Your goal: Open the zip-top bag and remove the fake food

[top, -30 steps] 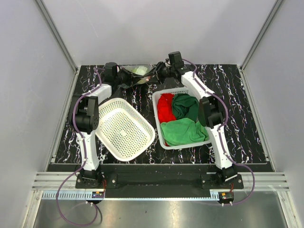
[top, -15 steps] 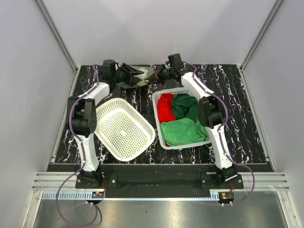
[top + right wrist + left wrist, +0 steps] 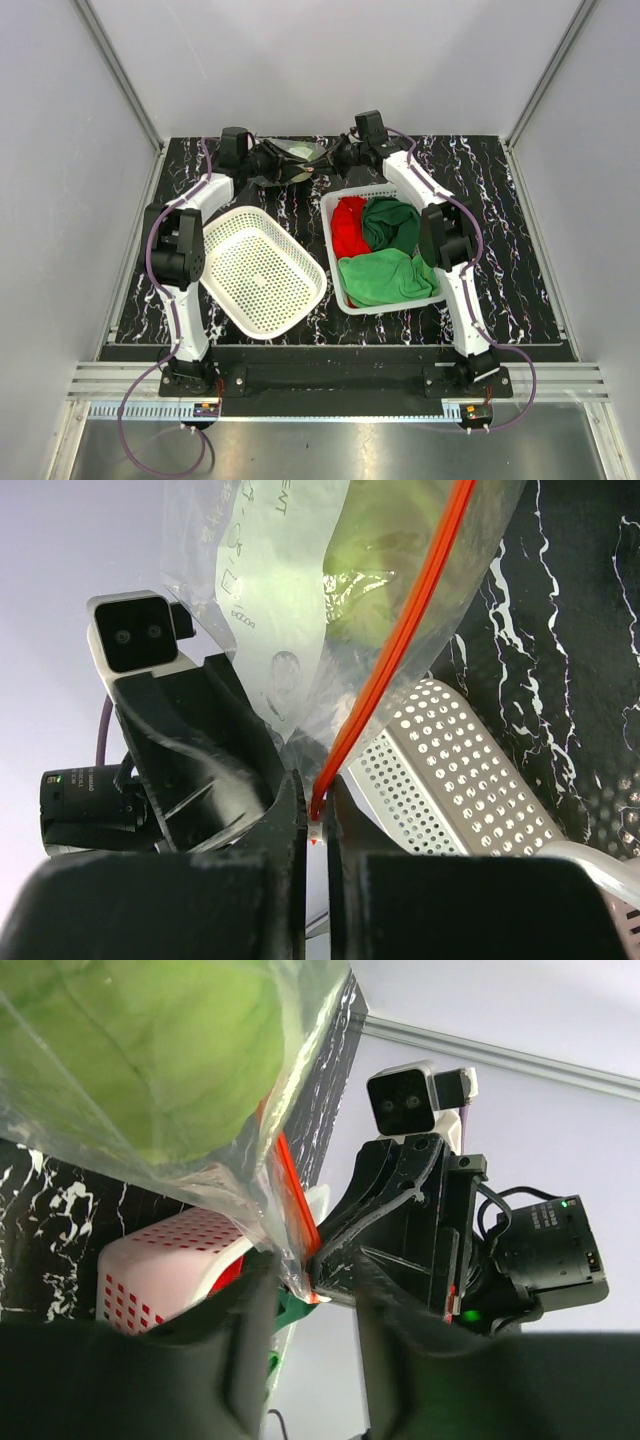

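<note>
The zip-top bag (image 3: 296,154) hangs between my two grippers at the back middle of the table. My right gripper (image 3: 313,788) is shut on the end of its red-orange zip strip (image 3: 400,640). My left gripper (image 3: 310,1265) stands open, with the bag's lower corner (image 3: 292,1265) hanging between its fingers, close to the left one. A pale yellow-green cabbage-like ball (image 3: 150,1050) sits inside the bag and shows through the plastic in the right wrist view (image 3: 370,590). In the top view the left gripper (image 3: 272,165) and right gripper (image 3: 328,158) face each other closely.
An empty white perforated basket (image 3: 262,270) lies tilted at front left. A second white basket (image 3: 327,228) at the right holds a red cloth (image 3: 348,225) and green cloths (image 3: 385,275). Grey walls close in the black marbled table (image 3: 500,200).
My left gripper has moved right, closer to the right gripper, and the bag is now bunched between them. The right gripper has barely moved.
</note>
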Tool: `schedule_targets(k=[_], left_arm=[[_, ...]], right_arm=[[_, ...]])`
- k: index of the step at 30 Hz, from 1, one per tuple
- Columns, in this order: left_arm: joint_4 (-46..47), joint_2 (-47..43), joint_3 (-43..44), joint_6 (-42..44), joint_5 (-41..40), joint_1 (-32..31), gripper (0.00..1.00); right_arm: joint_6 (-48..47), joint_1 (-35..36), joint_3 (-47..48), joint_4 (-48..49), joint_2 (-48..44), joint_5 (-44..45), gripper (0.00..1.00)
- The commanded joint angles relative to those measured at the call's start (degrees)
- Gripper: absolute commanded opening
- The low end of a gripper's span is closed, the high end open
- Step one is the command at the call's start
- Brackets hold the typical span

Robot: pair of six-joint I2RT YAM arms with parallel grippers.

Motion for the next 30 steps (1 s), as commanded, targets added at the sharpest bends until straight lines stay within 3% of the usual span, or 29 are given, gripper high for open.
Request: schedule_targets(k=[1, 4, 7, 17, 24, 30], left_arm=[[-0.7, -0.5, 2.2, 1.4, 2.8, 0.0, 0.17], [-2.4, -0.6, 2.5, 2.1, 2.5, 0.3, 0.05], [-2.3, -0.8, 2.1, 2.1, 2.3, 0.5, 0.00], [-2.1, -1.4, 2.1, 2.5, 2.0, 1.6, 0.00], [-1.1, -1.5, 0.0, 0.8, 1.5, 1.7, 0.17], [0.0, -1.0, 0.0, 0.7, 1.0, 1.7, 0.13]], right_arm=[[0.6, 0.6, -0.5, 1.8, -5.6, 0.9, 0.06], [0.7, 0.6, -2.0, 2.0, -6.4, 2.3, 0.08], [1.7, 0.6, -3.6, 2.7, -7.3, 2.9, 0.09], [1.9, 0.6, -6.4, 3.4, -9.7, 5.2, 0.09], [2.4, 0.5, -6.6, 4.0, -9.8, 5.2, 0.10], [3.0, 0.5, -7.2, 4.7, -9.6, 4.6, 0.14]])
